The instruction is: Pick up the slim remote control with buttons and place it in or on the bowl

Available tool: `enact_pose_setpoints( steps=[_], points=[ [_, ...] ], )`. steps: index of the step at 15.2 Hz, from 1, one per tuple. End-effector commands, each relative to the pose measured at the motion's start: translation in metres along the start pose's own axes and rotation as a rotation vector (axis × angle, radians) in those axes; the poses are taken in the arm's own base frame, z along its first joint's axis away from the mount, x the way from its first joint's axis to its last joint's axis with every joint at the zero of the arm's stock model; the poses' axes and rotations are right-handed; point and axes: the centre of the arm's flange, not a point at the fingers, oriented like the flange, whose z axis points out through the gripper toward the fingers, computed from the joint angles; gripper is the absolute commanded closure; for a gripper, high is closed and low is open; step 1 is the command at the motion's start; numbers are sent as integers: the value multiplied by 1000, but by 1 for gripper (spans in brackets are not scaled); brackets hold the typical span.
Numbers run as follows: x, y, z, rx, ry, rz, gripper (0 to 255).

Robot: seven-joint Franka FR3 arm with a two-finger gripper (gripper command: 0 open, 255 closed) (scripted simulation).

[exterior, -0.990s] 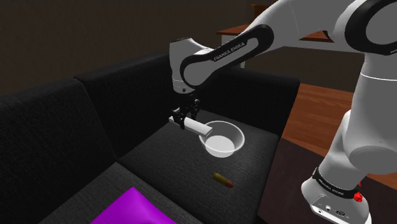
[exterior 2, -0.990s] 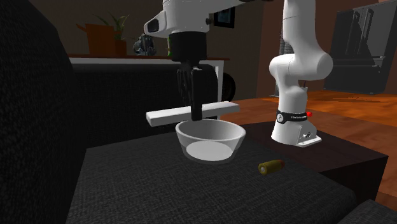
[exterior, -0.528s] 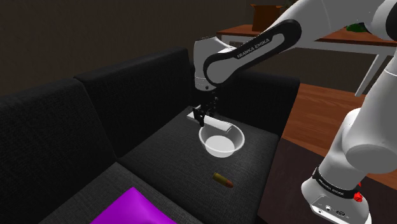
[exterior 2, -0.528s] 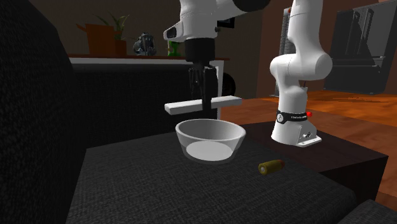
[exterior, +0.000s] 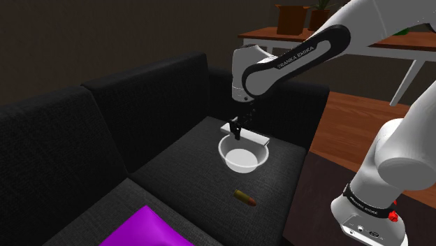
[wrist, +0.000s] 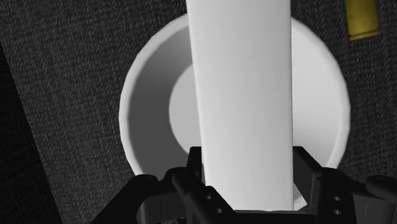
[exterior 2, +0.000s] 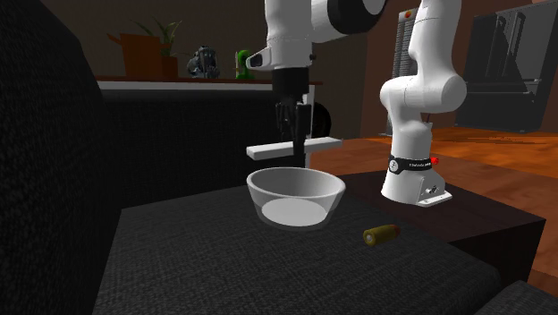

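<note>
Purple fabric (exterior: pixel 143 230) lies nearest, flat on one seat of the black sofa (exterior: pixel 63 140). On the next seat cushion (exterior 2: pixel 206 268), dark and coarsely woven, a small brass-coloured cylinder (exterior 2: pixel 381 234) lies on its side, near the white bowl (exterior 2: pixel 265 201) but not touching it. The bowl stands upright on that same cushion. Just above it, clear of the rim, hangs the remote (exterior 2: pixel 320 145), drawn as a plain white slat with no buttons to be seen. It lies level, and from the wrist it stretches right across the bowl's opening. The black gripper (exterior 2: pixel 297 154) comes straight down on the slat's middle, its fingers clamped on the two long edges. Past the cushion, the white arm (exterior 2: pixel 420 89) rises from its dark box stand (exterior 2: pixel 483 219) beside the sofa. Beyond that runs a reddish wooden floor (exterior 2: pixel 501 148). Behind the sofa a pale ledge (exterior 2: pixel 179 87) carries a potted plant (exterior 2: pixel 147 49) and a small dark figure (exterior 2: pixel 202 63). The room is dim.
</note>
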Motion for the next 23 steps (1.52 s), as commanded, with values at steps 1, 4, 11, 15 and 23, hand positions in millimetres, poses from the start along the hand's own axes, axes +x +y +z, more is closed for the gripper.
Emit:
enact_pose_setpoints(
  steps=[1,4,11,15,23],
  points=[
    [0,1,11,0,1,0,255],
    [1,1,27,0,1,0,255],
    [2,2,55,0,1,0,255],
    [2,2,55,0,1,0,255],
    [2,2,55,0,1,0,0]
  ],
)
